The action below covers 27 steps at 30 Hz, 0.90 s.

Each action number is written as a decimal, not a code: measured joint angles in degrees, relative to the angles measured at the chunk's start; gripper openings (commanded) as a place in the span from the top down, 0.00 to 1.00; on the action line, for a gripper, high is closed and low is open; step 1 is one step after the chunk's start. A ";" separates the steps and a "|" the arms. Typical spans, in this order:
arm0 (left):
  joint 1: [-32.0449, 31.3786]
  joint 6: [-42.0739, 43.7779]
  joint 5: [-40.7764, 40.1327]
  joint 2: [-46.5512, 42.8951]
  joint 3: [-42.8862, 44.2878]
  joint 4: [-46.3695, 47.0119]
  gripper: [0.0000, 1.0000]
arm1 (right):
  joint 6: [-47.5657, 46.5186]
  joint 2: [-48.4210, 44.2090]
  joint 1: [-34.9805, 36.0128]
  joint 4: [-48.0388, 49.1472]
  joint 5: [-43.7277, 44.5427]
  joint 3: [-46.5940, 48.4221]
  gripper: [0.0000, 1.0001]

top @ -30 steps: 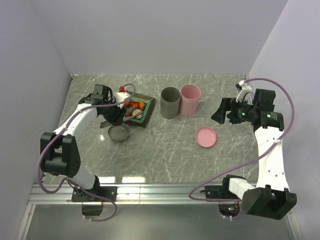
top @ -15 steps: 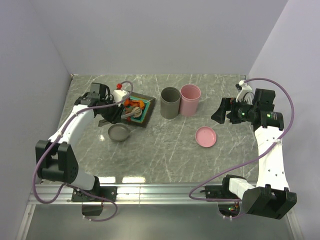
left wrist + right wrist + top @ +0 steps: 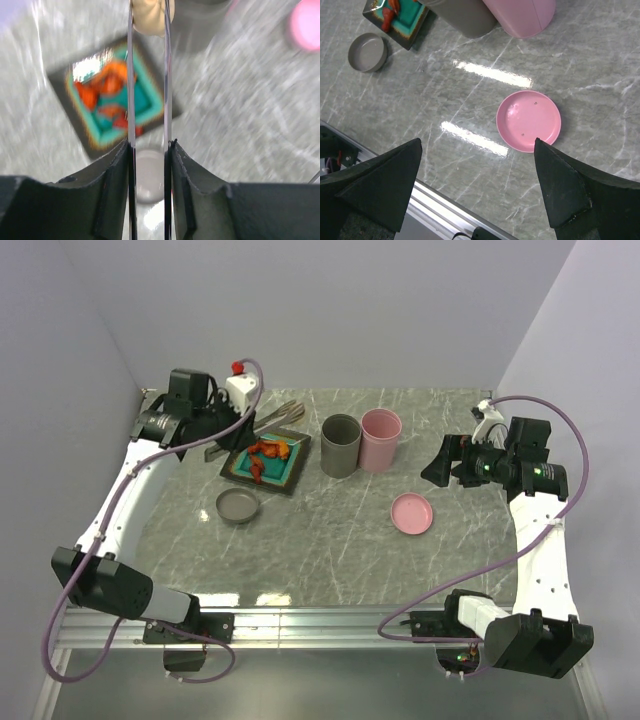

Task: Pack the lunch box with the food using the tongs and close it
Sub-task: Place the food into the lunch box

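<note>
Here, the left gripper [image 3: 150, 150] hangs above the back left of a grey marble table [image 3: 330, 540], its claw squeezed narrow around long slim silver metal tongs [image 3: 131, 90]. The tongs' tips pinch a pale cream ball [image 3: 149, 17] in the air. Below sits a square dark plate with a teal centre [image 3: 288, 486], bearing orange-red chunks [image 3: 268, 452]. A shallow grey round dish [image 3: 367, 51] lies near the plate. A grey cylinder [image 3: 340, 445] and a pink cylinder [image 3: 381, 438] stand side by side. The right gripper [image 3: 477, 142] hovers wide apart and empty above a flat pink round lid [image 3: 528, 121].
</note>
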 measured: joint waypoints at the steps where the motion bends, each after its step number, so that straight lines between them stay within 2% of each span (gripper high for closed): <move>1: -1.53 -0.57 0.11 0.26 2.40 -0.24 0.64 | 0.13 0.00 0.00 -0.02 -0.17 0.09 0.00; 6: -8.76 -3.45 0.48 2.40 10.73 1.55 0.64 | 0.70 0.00 0.00 -0.02 -0.66 0.20 0.00; 14: -18.53 -8.24 0.20 12.09 13.64 9.07 0.64 | 0.85 -0.07 -0.13 -0.87 2.36 4.44 0.00; 21: -21.14 -12.00 -0.24 21.53 16.39 13.38 0.62 | 0.85 -0.74 -3.19 -0.90 1.97 5.25 0.00; 27: -21.22 -13.40 -0.48 24.94 18.64 14.64 0.59 | 1.03 -1.09 -5.01 -0.83 0.52 4.92 0.00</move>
